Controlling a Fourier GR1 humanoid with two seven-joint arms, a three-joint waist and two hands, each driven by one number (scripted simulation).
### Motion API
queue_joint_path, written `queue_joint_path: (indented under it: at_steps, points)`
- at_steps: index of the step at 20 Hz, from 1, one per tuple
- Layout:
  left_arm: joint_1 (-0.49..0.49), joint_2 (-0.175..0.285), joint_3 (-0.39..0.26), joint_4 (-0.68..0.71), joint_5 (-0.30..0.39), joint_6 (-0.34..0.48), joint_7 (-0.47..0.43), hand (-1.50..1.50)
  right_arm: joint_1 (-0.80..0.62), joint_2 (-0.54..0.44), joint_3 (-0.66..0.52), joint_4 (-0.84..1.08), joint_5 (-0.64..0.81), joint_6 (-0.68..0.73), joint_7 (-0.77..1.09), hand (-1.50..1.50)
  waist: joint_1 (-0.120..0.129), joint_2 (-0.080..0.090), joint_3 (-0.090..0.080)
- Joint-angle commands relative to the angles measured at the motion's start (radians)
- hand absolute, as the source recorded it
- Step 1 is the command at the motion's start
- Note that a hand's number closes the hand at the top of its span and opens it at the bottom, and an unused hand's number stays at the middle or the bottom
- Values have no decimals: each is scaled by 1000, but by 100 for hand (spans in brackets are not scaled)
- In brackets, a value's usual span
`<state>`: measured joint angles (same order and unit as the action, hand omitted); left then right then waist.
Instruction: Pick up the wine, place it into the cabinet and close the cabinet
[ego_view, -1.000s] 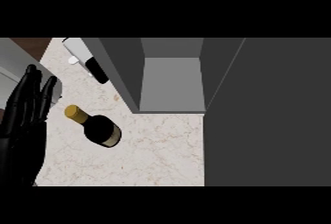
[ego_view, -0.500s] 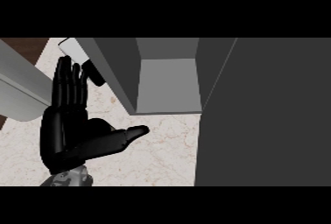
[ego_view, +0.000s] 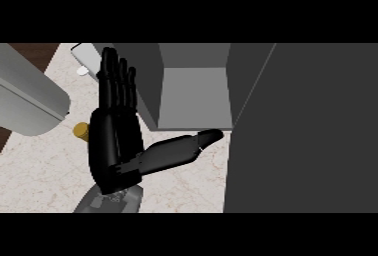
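- One hand shows, the left hand (ego_view: 114, 145): fingers (ego_view: 118, 85) straight and pressed side by side toward twelve o'clock, thumb splayed toward two o'clock.
- Only the gold top of the wine (ego_view: 81, 131) peeps out at nine o'clock from the palm; the rest lies hidden beneath the hand, and contact cannot be told.
- Cabinet (ego_view: 193, 97) stands open at one o'clock, its dark door (ego_view: 303, 130) filling the three o'clock side.
- Grey rounded shape (ego_view: 29, 100) at ten o'clock is cut off and unidentifiable.

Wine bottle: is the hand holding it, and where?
Nothing is held. The left hand is open over the wine bottle; only its gold top shows.
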<state>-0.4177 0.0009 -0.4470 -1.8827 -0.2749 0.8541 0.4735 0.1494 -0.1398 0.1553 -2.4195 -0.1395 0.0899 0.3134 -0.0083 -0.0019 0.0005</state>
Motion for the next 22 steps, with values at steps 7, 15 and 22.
queue_joint_path:
  at_steps: [7,15,22]
  points:
    - [-80,-1,-63,-8,-159,129,190,-150,-17,0,-15,-115,-24,-14,143,-150,4,0,0]
    - [-52,-1,-45,-126,-355,100,387,-150,-141,-7,-13,-143,2,-65,274,-150,11,-3,0]
    - [-19,1,50,-230,-414,-43,455,-150,-48,8,-34,-157,-8,-32,196,-150,6,-1,0]
